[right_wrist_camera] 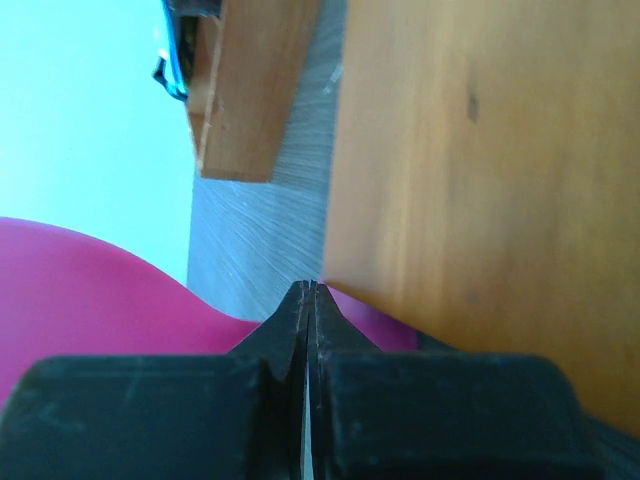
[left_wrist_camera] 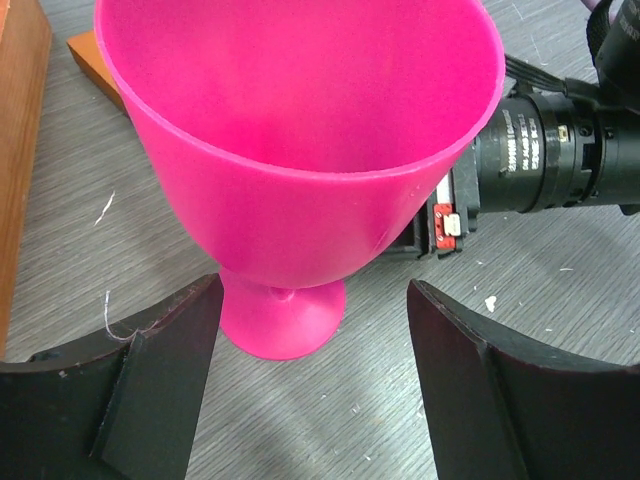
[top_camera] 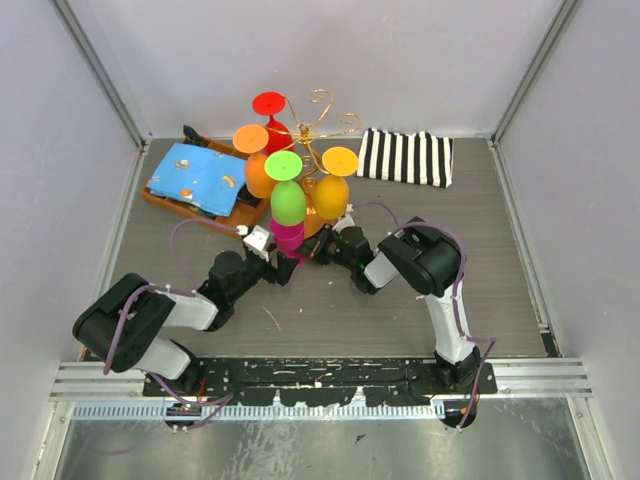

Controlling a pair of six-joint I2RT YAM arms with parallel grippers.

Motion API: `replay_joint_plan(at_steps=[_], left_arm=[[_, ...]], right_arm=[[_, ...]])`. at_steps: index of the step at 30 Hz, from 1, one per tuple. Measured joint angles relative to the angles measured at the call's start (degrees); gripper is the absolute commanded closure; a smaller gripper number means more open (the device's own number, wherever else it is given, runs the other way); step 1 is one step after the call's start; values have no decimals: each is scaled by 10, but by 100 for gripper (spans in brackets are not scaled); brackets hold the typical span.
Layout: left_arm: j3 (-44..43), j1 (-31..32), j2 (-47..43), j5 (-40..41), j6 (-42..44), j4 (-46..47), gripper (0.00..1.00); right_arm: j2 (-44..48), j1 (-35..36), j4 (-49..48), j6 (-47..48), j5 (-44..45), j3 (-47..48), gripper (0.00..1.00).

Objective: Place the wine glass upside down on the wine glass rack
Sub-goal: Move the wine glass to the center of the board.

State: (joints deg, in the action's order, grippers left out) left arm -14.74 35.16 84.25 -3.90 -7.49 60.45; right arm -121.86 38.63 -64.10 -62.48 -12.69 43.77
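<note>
- The pink wine glass (left_wrist_camera: 300, 150) stands upright, foot on the grey table (left_wrist_camera: 560, 320). In the overhead view it is at centre frame, just below the wine glass rack (right_wrist_camera: 480, 180).
- The left gripper (left_wrist_camera: 315, 300) is spread wide, one finger either side of the glass's foot, neither touching it.
- The right gripper (right_wrist_camera: 310, 292) is closed on nothing, its tips at the edge of the rack's wooden base with the glass just beside them.
- A green glass (top_camera: 288, 203) and three others hang upside down on the rack.
- A wooden tray (top_camera: 160, 198) lies upper left and a striped cloth (top_camera: 405, 155) upper right.

no legible text, labels, numbers or signs
</note>
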Motion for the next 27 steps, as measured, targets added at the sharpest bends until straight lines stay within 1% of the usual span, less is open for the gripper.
replay_joint_plan(at_steps=[5, 10, 16, 27], left_arm=[[1, 0, -13, 2, 1, -9, 18], [4, 0, -26, 9, 6, -15, 18], [4, 0, -39, 15, 13, -30, 18], [22, 0, -65, 26, 15, -56, 18]], right_arm=[[0, 0, 0, 0, 2, 28, 99], [-2, 0, 1, 0, 2, 34, 99], [-20, 3, 3, 0, -3, 62, 99], [-30, 17, 11, 0, -18, 66, 99]])
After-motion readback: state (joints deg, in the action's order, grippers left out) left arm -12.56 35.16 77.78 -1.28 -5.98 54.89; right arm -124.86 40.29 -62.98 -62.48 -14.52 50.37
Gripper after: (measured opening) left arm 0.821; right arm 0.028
